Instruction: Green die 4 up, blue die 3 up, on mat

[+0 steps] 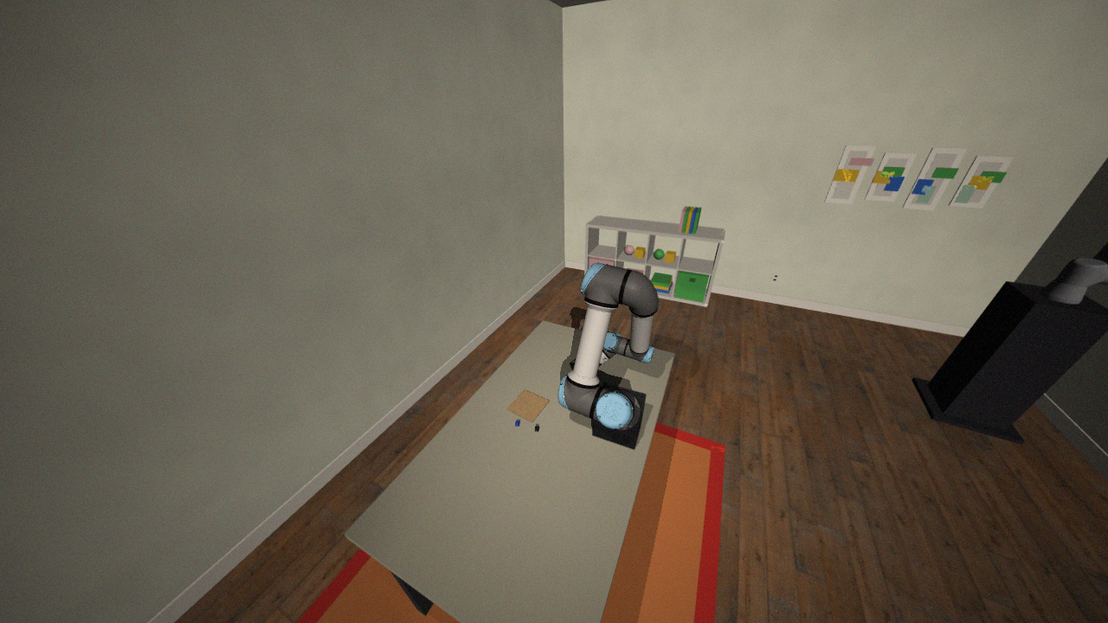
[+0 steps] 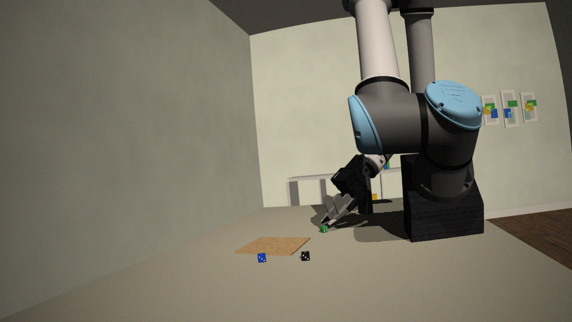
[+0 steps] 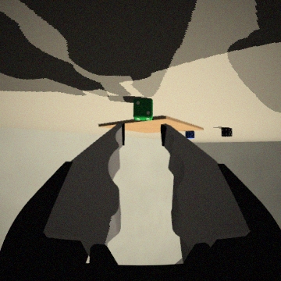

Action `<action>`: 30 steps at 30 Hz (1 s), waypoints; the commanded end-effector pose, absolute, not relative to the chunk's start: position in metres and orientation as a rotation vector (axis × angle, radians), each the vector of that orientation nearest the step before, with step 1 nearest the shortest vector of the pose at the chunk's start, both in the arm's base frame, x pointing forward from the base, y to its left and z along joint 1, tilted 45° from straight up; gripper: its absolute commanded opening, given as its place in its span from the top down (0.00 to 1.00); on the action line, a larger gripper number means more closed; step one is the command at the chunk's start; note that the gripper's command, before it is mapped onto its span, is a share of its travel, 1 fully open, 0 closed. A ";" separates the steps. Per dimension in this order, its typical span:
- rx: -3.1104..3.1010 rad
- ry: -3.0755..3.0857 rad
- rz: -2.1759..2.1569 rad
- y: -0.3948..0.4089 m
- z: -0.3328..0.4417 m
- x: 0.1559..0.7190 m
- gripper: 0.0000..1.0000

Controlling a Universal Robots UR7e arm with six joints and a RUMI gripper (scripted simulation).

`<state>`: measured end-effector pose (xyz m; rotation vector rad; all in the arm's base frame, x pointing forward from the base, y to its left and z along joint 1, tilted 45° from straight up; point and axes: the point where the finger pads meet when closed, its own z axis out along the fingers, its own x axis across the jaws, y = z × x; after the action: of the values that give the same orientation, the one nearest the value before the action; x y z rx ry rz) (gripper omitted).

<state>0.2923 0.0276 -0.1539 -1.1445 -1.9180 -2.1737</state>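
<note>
The green die [image 2: 323, 229] [image 3: 143, 108] sits on the table behind the mat in the exterior view. A two-pip face shows in the wrist view; its top number is too small to read. My gripper [image 2: 325, 223] [image 3: 142, 125] is tilted down just behind and above it, its fingers parted and empty; the die lies beyond the tips. The blue die [image 1: 517, 422] [image 2: 261, 257] [image 3: 190, 134] stands off the mat by its near edge, three pips on its front. The black die [image 1: 537, 427] [image 2: 304, 256] [image 3: 226, 132] stands off the mat too, three pips on its front. The arm hides the green die in the top view.
The tan mat [image 1: 528, 405] [image 2: 275, 245] lies flat on the grey table [image 1: 495, 496] [image 2: 224, 288], between the green die and the other two. The arm's black base block [image 1: 617, 433] [image 2: 443, 216] stands to the right of the dice and mat.
</note>
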 end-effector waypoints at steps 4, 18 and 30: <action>-1.145 -1.919 -2.174 0.006 -0.153 0.280 0.82; -1.145 -1.919 -2.174 -0.004 -0.145 0.280 0.82; -1.145 -1.919 -2.174 -0.032 -0.115 0.284 0.82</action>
<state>0.2832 -0.0219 -0.1253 -1.1460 -1.9181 -2.1742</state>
